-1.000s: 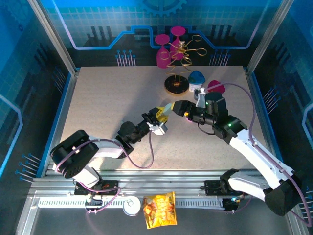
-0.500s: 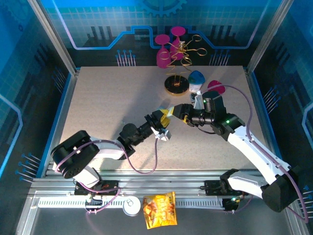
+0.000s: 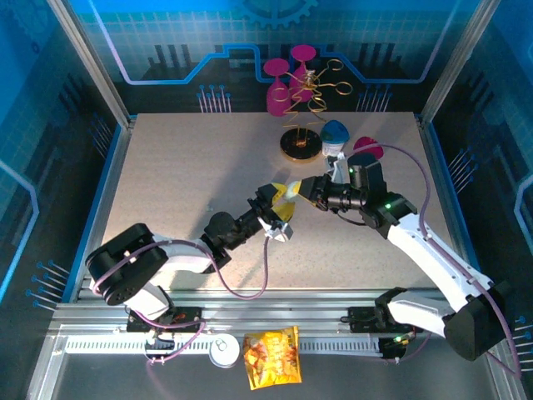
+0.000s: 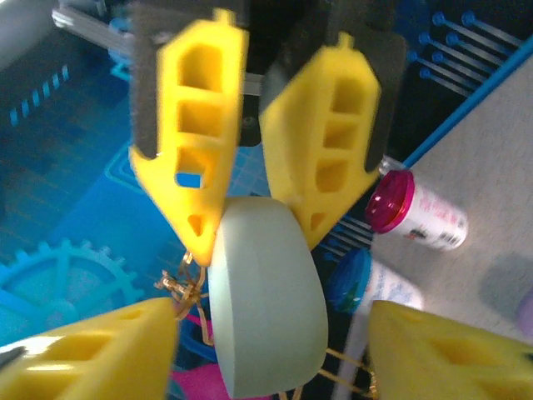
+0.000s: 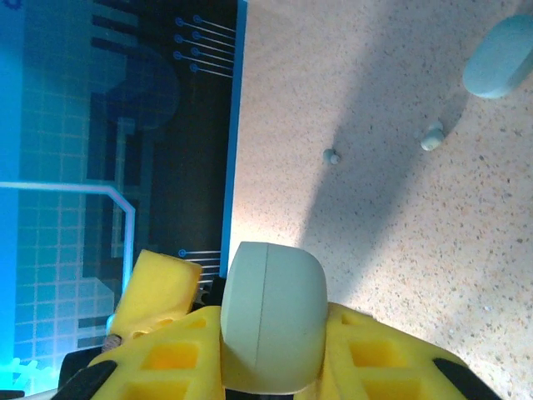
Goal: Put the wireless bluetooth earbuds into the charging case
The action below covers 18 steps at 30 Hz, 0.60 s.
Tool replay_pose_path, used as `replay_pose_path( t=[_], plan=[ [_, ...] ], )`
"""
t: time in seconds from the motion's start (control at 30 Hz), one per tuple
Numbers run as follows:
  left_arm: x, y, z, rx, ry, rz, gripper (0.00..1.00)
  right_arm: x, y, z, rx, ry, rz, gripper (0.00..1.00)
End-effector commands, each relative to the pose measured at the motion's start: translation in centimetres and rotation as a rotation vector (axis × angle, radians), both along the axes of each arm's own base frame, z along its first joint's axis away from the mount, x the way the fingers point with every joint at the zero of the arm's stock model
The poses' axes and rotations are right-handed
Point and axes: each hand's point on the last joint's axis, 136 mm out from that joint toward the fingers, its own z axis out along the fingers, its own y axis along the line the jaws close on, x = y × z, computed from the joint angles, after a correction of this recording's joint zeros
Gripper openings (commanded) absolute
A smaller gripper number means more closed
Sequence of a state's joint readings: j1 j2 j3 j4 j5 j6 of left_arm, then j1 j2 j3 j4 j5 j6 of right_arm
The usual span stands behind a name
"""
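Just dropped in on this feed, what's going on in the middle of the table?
Both arms meet above mid-table over one pale charging case. The right gripper is clamped on one end of it, while the jaws of the left gripper stand open around the other end, not gripping it. Two earbuds and a second case lie on the table, apart from the grippers, so no bud is being inserted at this moment.

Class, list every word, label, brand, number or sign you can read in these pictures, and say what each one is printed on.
No text here can be read.
The orange snack packet carries print, too small to read.
The pink-capped bottle has a white label, too blurred to read.
The charging case shows no marking.
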<state>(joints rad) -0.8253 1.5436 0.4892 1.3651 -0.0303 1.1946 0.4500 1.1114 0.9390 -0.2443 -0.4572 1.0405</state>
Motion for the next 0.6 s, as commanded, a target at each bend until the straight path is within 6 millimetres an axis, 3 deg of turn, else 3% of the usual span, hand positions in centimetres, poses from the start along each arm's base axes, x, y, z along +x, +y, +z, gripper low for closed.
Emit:
replay_pose_path(
  t=[0.0, 0.17, 0.43, 0.57],
  plan=[
    [-0.6, 0.4, 2.9, -0.182, 0.128, -0.052, 0.80, 0.4, -0.6, 2.6, 0.081, -0.102, -0.020, 0.17],
    [-1.4, 0.3, 2.2, -0.299, 0.414, -0.156, 0.93, 0.4, -1.0, 4.3, 0.173, -0.168, -0.007, 0.15],
    [-2.7, 0.4, 3.4, -0.544, 0.774, -0.407, 0.92, 0.4, -0.2, 6.5, 0.340, -0.181, 0.048, 0.15],
    [-2.1, 1.0, 4.3, -0.646, 0.850, -0.460, 0.86, 0.3, 0.1, 6.2, 0.355, -0.151, 0.064, 0.15]
  ],
)
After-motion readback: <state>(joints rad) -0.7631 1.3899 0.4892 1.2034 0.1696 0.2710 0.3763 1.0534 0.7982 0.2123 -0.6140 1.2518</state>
